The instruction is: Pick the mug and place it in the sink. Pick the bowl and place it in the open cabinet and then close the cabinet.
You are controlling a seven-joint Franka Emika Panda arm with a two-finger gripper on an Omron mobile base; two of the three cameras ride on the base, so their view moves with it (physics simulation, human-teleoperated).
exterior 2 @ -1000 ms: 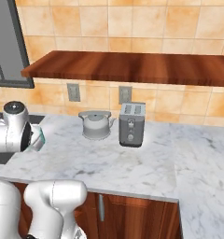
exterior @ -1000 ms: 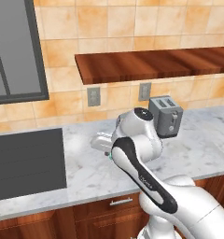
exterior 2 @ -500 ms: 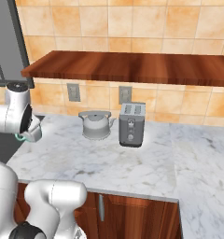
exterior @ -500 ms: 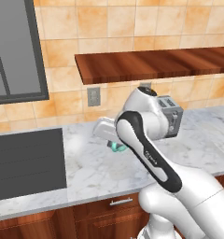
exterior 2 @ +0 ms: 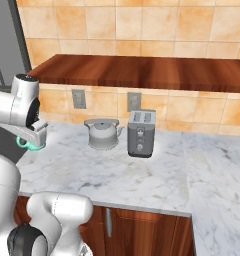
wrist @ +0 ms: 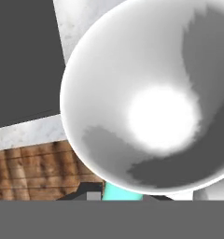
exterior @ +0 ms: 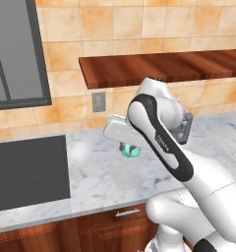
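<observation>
**Q:** Gripper first: where is it, and what is it doing?

**A:** Two-finger gripper point(exterior: 126, 143) hangs above the white marble counter point(exterior: 105, 182), just right of the black sink point(exterior: 26, 172). Its jaws are pinched on the small teal mug point(exterior: 129, 150), which is lifted clear of the counter. From the right base view the mug point(exterior 2: 30, 145) peeks out below the white hand at the far left. In the hand view a sliver of teal point(wrist: 121, 192) shows at the bottom, under a wide pale round interior that I take for the mug's inside seen very close.

**Q:** Count things for me, near to far.

**A:** Nearest, reddish-brown wooden drawers point(exterior: 105, 224) under the counter, one horizontal silver handle point(exterior: 127, 213) visible on the left side. On the counter: one mug in the grip, one grey metallic rounded kettle point(exterior 2: 103, 134), one grey two-slot toaster point(exterior 2: 141, 133) just right of the kettle. On the tan tiled wall, two grey outlet plates point(exterior 2: 79, 98) in the right base view. Above them, one dark wooden shelf point(exterior 2: 142, 72).

**Q:** And the arm's pose?

**A:** It rises from the base, the forearm slants up toward the wall, then the wrist folds over so the hand reaches left and slightly down toward the sink.
</observation>
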